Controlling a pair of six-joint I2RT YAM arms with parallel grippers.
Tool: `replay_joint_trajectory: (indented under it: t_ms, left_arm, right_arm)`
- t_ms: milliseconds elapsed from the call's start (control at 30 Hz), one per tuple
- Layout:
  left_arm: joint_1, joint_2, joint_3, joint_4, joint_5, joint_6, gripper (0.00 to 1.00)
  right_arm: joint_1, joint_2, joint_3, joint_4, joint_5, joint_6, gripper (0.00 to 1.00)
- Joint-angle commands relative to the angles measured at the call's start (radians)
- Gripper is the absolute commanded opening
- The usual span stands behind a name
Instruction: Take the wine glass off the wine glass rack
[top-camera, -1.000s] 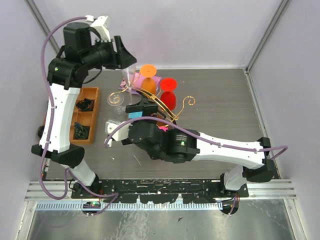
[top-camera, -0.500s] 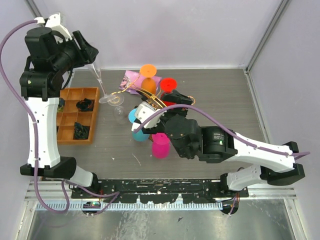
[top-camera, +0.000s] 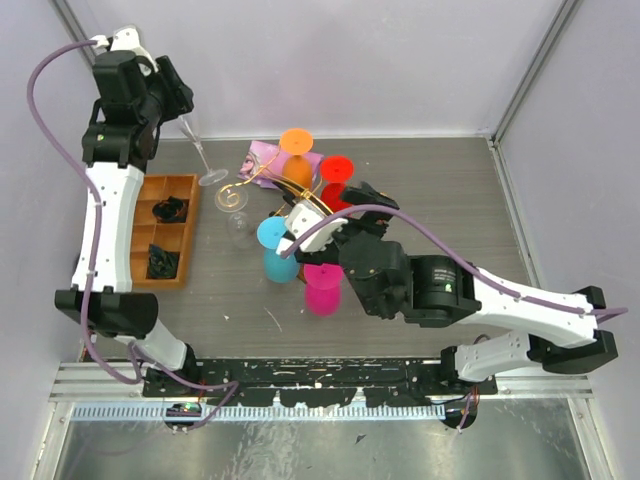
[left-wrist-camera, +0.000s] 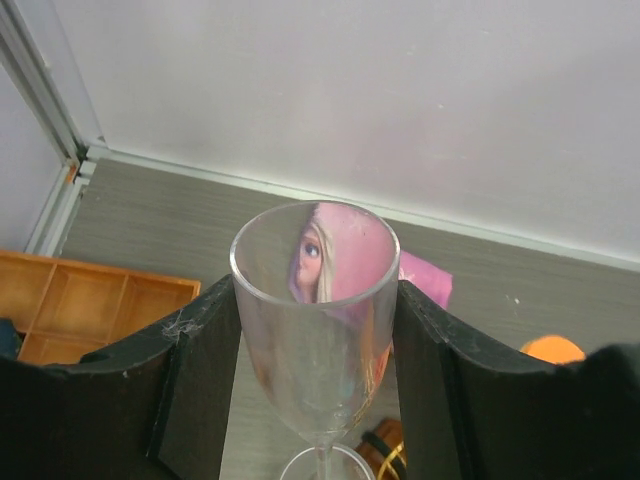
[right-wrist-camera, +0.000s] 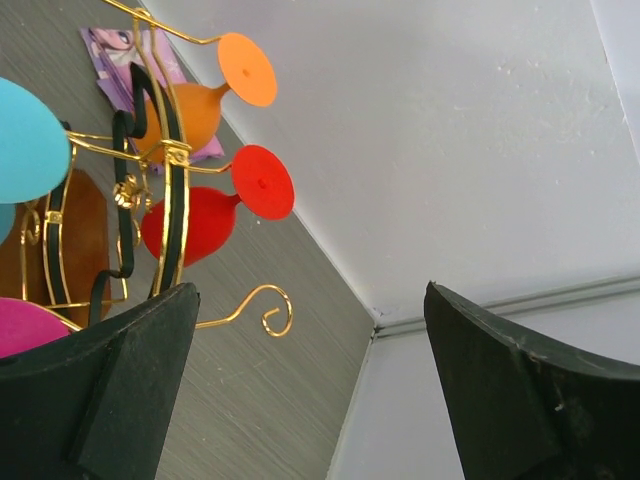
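Clear glass (left-wrist-camera: 315, 290) off rack (right-wrist-camera: 176, 155), held aloft well apart from it, left gripper (left-wrist-camera: 315, 390) clenched on its bowl.
Judged light, thin-walled, slick, brittle: squeeze bowl gently or take the stem. Right gripper (right-wrist-camera: 310, 390) gapes, holding 0 items.

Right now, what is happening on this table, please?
The left gripper holds the clear wine glass by its bowl, raised at the far left of the table, beside the gold rack and seemingly free of it. The right gripper is open and empty, close to the rack. Orange, red, blue and pink glasses hang on the rack.
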Motion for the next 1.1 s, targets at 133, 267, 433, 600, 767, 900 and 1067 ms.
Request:
replay_joint_trajectory:
  t_ms: [133, 267, 433, 600, 767, 900, 1067]
  left_arm:
    - [0.0, 0.146, -0.016, 0.289, -0.102, 0.057, 0.4]
    - [-0.021, 0.22, -0.038, 0.393, -0.17, 0.099, 0.36]
    - [-0.036, 0.337, -0.022, 0.467, -0.252, 0.123, 0.28]
    - [-0.06, 0.421, -0.046, 0.596, -0.351, 0.155, 0.28]
    - [-0.07, 0.465, -0.126, 0.771, -0.406, 0.189, 0.35]
    - [-0.073, 0.484, -0.236, 0.978, -0.449, 0.24, 0.43]
    - [-0.076, 0.508, -0.307, 1.086, -0.484, 0.245, 0.43]
  right_arm:
    - [-0.146, -0.125, -0.053, 0.091, -0.059, 0.052, 1.0]
    - [-0.246, -0.143, -0.088, 0.129, -0.137, 0.051, 1.0]
    - [-0.36, -0.14, -0.109, 0.179, -0.225, 0.052, 1.0]
    - [-0.484, -0.11, -0.116, 0.213, -0.318, 0.054, 1.0]
    - [-0.568, -0.061, -0.114, 0.221, -0.409, 0.082, 1.0]
    - [-0.663, -0.066, -0.162, 0.288, -0.492, 0.165, 1.0]
    - [-0.733, -0.078, -0.224, 0.346, -0.552, 0.237, 1.0]
